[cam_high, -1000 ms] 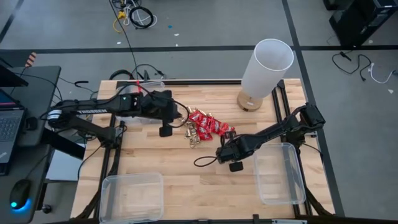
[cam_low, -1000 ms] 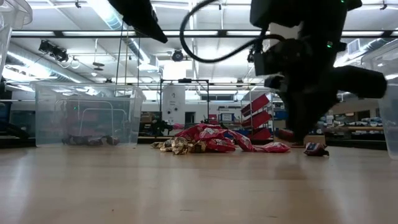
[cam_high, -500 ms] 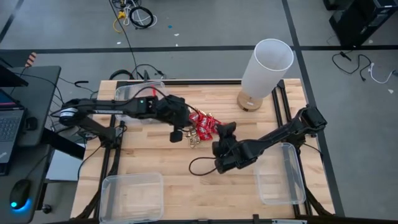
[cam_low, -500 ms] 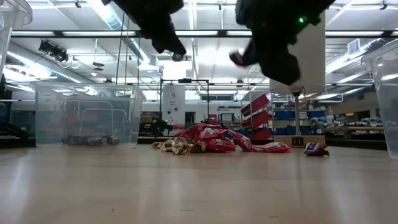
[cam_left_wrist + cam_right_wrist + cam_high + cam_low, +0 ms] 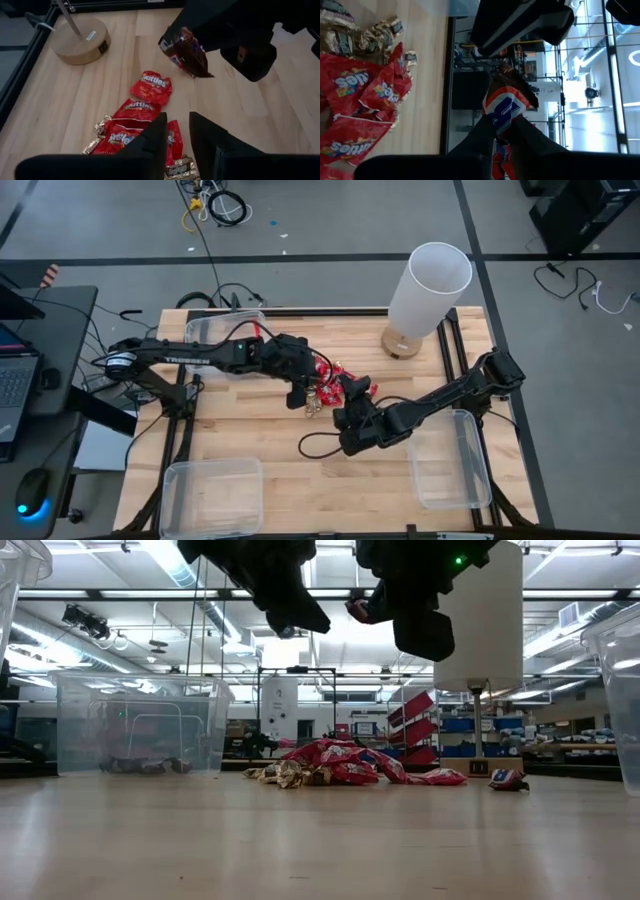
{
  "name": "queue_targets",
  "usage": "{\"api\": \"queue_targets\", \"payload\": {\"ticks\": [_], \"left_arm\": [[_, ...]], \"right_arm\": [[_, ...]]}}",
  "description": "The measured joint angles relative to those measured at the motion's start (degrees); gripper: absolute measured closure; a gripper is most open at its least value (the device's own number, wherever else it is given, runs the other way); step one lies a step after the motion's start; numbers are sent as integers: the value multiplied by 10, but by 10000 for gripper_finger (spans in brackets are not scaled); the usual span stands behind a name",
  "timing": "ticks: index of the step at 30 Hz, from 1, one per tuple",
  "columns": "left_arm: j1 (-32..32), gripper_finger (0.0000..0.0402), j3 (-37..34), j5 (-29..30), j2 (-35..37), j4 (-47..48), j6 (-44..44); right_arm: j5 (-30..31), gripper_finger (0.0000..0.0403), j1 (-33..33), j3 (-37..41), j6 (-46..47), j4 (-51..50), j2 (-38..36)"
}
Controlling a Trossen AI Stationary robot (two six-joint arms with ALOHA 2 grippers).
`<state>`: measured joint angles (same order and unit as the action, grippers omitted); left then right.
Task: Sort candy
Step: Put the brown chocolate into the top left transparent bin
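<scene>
The candy pile [image 5: 325, 378] of red packets and gold-foil pieces lies on the wooden table's middle, and shows in the low view [image 5: 340, 765] and left wrist view [image 5: 140, 112]. One loose bar [image 5: 508, 780] lies to its right. My right gripper [image 5: 506, 131] is shut on a dark brown mini bar [image 5: 507, 107], high above the table just right of the pile. My left gripper [image 5: 178, 135] hovers over the pile's left part [image 5: 300, 395], open, with nothing between its fingers. My right gripper pinches one end of the mini bar [image 5: 504, 122] between its two fingers. The fingers come nearly level from the table's right side. The rest of the bar [image 5: 187, 50] sticks out past the fingertips, lifted clear above the table.
Clear plastic bins stand at the near left [image 5: 212, 495], the near right [image 5: 447, 460] and the far left [image 5: 225, 330]; the far-left one [image 5: 140, 725] holds some candy. A white cylinder on a round wooden base [image 5: 430, 290] stands at the far right.
My right gripper has risen from the table beside the pile with the mini bar, rolling its wrist from pointing down to nearly level, and has drifted toward the pile. My left gripper has moved right and down from just left of the pile to above it.
</scene>
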<state>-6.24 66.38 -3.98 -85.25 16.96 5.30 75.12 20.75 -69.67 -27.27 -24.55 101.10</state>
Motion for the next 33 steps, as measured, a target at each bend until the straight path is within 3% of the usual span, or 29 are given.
{"api": "queue_targets", "payload": {"ticks": [10, 18, 33], "left_arm": [[0, 272, 0, -2, 0, -28, 1], [0, 268, 0, -87, 1, -21, -34], [0, 268, 0, -42, 1, -53, -78]], "right_arm": [[-28, 364, 0, 0, -12, 47, 0], [-16, 368, -6, 0, -70, 60, 0], [-7, 375, -22, 0, -104, 69, 0]]}}
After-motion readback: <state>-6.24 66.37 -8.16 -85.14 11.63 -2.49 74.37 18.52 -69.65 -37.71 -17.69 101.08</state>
